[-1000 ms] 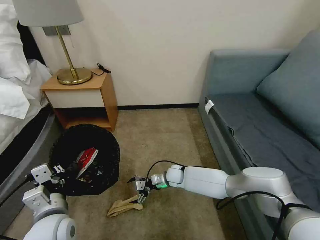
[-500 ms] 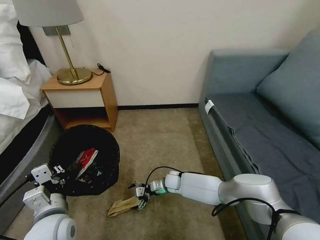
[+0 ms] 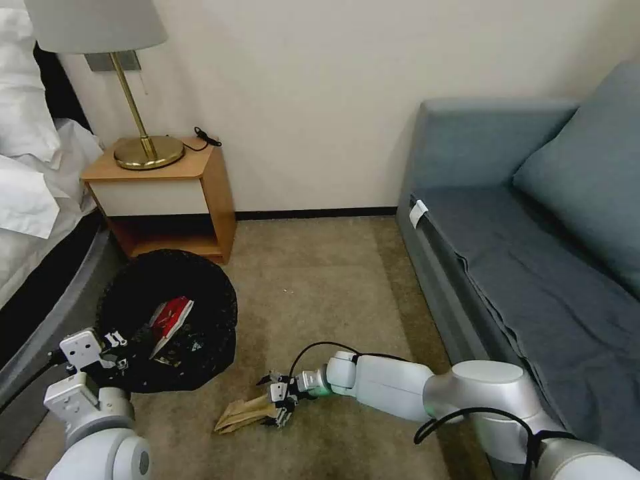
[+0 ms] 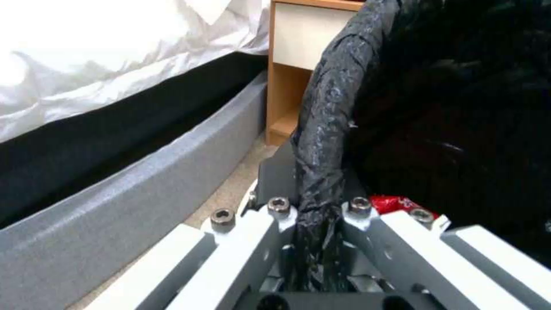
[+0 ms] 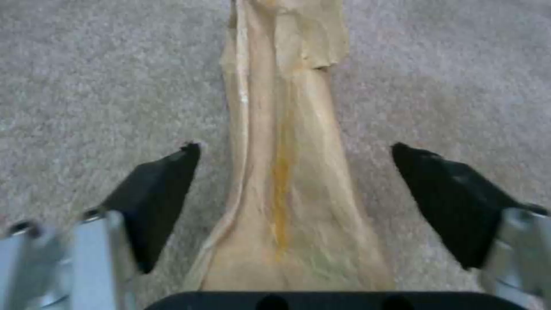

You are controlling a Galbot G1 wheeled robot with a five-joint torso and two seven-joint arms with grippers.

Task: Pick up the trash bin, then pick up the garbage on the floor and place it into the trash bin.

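Lower left, the left hand (image 3: 113, 350) pinches the trash bin (image 3: 167, 320) holding a red packet (image 3: 170, 313); at bottom centre, the right hand (image 3: 280, 405) straddles the brown paper bag (image 3: 243, 413), spread wide, not yet gripping.

Trash bin (image 3: 167, 320) contents beyond red packet, seemingly indistinct.

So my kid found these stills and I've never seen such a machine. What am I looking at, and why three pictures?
It is a two-armed robot tidying a bedroom. One picture comes from its head, the other two from cameras on its wrists. The left claw is shut on the black-bagged rim of the trash bin, which holds a red packet. The right claw is open, straddling a crumpled brown paper bag on the carpet, beside the bin, not yet gripping it.
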